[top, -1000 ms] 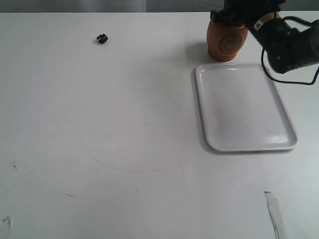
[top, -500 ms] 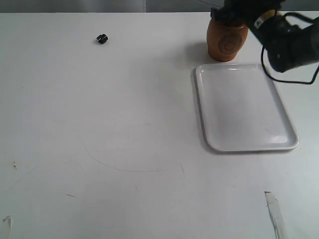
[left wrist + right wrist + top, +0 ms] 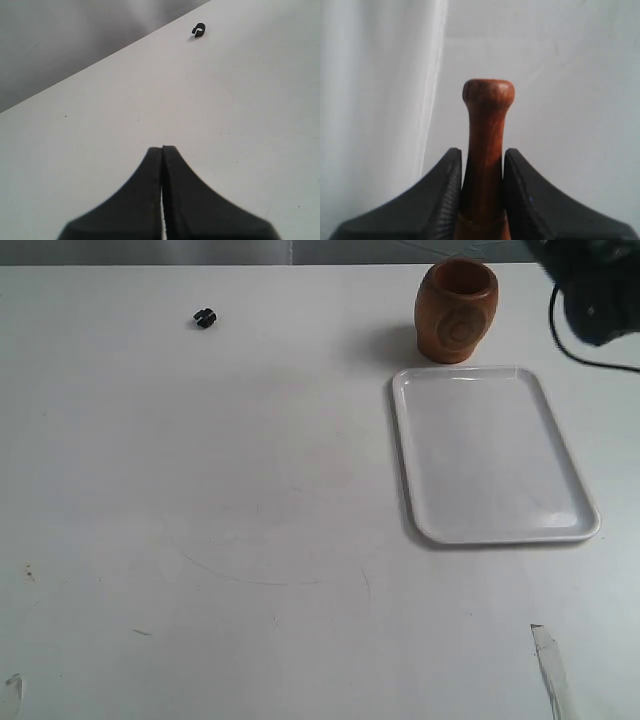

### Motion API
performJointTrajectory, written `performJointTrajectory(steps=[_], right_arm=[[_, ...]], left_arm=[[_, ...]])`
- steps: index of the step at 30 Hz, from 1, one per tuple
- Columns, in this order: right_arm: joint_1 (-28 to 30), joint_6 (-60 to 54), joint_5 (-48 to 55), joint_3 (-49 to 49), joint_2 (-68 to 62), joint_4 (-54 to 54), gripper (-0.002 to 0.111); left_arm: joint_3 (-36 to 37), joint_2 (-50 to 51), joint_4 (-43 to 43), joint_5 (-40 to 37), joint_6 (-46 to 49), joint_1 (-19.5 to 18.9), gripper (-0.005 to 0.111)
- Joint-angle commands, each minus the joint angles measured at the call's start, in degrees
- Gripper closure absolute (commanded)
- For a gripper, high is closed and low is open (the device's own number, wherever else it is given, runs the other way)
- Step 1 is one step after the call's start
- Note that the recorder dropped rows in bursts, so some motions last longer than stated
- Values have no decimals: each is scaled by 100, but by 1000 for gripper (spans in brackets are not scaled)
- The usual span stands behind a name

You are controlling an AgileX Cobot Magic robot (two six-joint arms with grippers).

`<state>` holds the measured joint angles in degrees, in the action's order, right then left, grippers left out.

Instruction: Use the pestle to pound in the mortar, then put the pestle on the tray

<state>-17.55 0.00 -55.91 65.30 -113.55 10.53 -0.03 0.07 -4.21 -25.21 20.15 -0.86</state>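
While the right gripper [image 3: 483, 154] clamps the pestle [image 3: 488, 100], knob showing, thick end cut off, the exterior view crops both out; mortar [image 3: 457, 310] stands just beside the tray [image 3: 420, 520]; left gripper [image 3: 162, 150] pinched shut on nothing.

it looked like a robotics lab bench: a bare, scuffed white tabletop [image 3: 200, 490] stretched beyond the fingers [image 3: 195, 205] of the left gripper [image 3: 162, 150] to a plain grey wall [image 3: 60, 35]; a cabled black arm [image 3: 600, 290] hung nearby.
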Motion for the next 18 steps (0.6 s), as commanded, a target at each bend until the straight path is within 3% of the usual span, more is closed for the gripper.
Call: performJointTrajectory(steps=[1, 7, 18], right_arm=[[38, 0, 576, 13, 863, 115, 108], [38, 0, 962, 13, 405, 115, 108], [38, 79, 319, 13, -1744, 98, 108]], left_arm=[[3, -7, 42, 17, -47, 44, 107], [3, -7, 42, 17, -47, 44, 107], [3, -7, 42, 17, -47, 44, 107]])
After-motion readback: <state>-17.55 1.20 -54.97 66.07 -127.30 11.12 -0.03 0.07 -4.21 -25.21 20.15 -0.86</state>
